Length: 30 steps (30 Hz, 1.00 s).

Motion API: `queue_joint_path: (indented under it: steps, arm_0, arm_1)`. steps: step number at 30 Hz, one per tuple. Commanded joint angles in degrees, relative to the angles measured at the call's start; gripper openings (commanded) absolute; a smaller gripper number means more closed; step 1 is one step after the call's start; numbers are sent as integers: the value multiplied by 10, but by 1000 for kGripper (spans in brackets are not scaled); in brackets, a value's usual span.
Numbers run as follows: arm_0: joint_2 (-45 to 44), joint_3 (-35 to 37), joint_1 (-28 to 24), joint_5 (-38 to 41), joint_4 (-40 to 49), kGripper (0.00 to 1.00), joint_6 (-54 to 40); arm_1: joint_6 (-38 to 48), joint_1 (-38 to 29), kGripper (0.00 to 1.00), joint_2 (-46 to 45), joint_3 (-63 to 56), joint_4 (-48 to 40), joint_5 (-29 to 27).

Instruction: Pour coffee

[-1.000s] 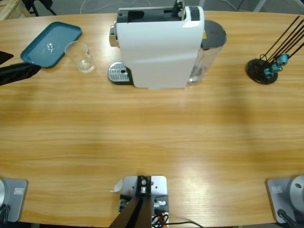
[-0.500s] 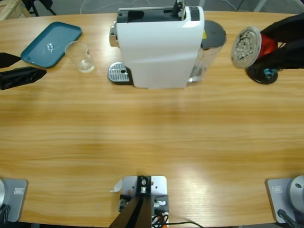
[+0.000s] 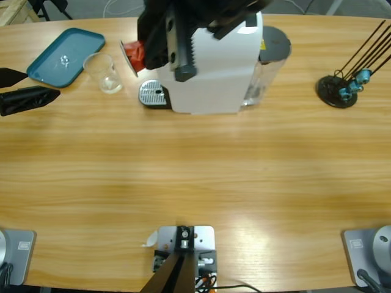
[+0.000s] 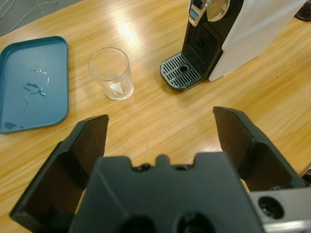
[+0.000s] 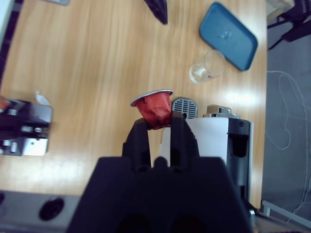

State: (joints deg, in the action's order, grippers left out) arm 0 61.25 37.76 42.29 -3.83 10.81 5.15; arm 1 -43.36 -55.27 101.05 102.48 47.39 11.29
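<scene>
My right gripper [image 5: 156, 125] is shut on a red coffee capsule [image 5: 154, 109] with a silver foil lid. In the high view that capsule [image 3: 132, 56] hangs just left of the white coffee machine [image 3: 208, 67], above its drip grate [image 3: 153, 93], and the right arm's black body covers the machine's top. A clear glass tumbler [image 3: 105, 73] stands between the machine and the teal tray [image 3: 64, 55]. The tumbler [image 4: 112, 73] looks empty; no coffee shows. My left gripper [image 4: 160, 121] is open and empty, a short way from the glass, at the table's left edge [image 3: 41, 85].
A black stand with thin rods and small blue pieces [image 3: 339, 88] sits at the table's right. The machine's dark water tank [image 3: 272, 55] is on its right side. A few water drops lie on the teal tray [image 4: 29, 87].
The right arm with the red capsule has swept in from the right edge to over the coffee machine's left side. The left gripper edged slightly right a second ago, then stayed still.
</scene>
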Motion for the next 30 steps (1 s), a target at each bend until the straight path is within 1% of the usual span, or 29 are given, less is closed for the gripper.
queue_joint_path:
  steps: [1, 6, 12, 18, 22, 28, 30]
  arm_0:
    - [-2, -19, 4, 9, -5, 931, -8]
    - [2, -18, 4, 10, -5, 931, -8]
    - [2, -18, 4, 9, -5, 931, -8]
    - [0, -19, 4, 9, -5, 931, -8]
    - [-2, -20, 4, 9, -5, 931, -8]
    - [0, -20, 4, 9, -6, 931, -9]
    - [-1, -20, 4, 9, -7, 931, -10]
  arm_1:
    - [-35, 63, 0, 65, 20, -12, 3]
    - [-50, 99, 0, 76, 38, -12, -7]
    - [-50, 101, 0, 108, 73, -12, -8]
    - [-46, 101, 0, 127, 84, -12, -26]
    - [-42, 101, 0, 134, 92, -10, -43]
    - [-30, 101, 0, 144, 111, -11, -88]
    - [-24, 101, 0, 146, 112, -11, -94]
